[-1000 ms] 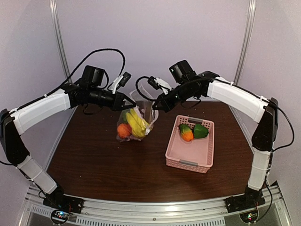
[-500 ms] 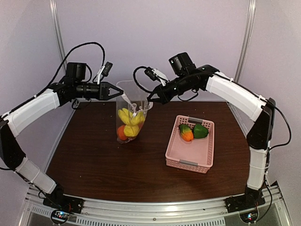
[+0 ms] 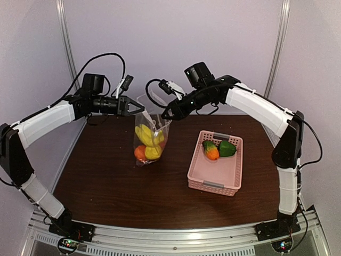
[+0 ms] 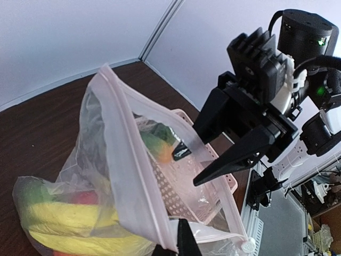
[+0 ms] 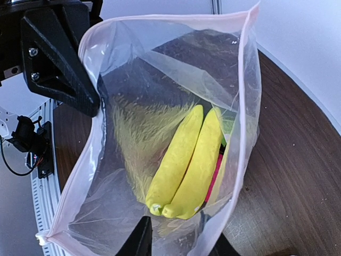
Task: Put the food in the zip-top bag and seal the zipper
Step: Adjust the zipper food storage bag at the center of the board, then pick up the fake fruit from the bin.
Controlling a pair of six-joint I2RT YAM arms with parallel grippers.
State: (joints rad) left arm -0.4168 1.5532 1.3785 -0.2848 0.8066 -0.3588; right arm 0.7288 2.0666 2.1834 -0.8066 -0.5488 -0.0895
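The clear zip-top bag (image 3: 149, 133) hangs upright above the table between both arms, its mouth spread wide. My left gripper (image 3: 139, 106) is shut on the bag's left rim (image 4: 139, 176). On the right rim, my right gripper (image 3: 165, 114) has its jaws apart, with the bag wall (image 5: 176, 234) passing between them. Inside the bag lie the yellow banana (image 5: 186, 160), an orange (image 3: 139, 153) and a lemon (image 3: 153, 152). The zipper strip ends in a small white slider (image 4: 248, 246). More food sits in the pink basket (image 3: 213, 176): a green pepper (image 3: 228, 149) and a green-and-orange piece (image 3: 211, 151).
The pink basket stands right of the bag on the brown table (image 3: 106, 181). Pale lavender walls close the back and sides. Cables loop above both wrists. The arm bases sit on the metal rail (image 3: 176, 237) at the near edge.
The bag has been lifted from a slumped pose and now hangs upright, mouth open. My right gripper's jaws have parted. The left gripper swung out left, then back toward the bag.
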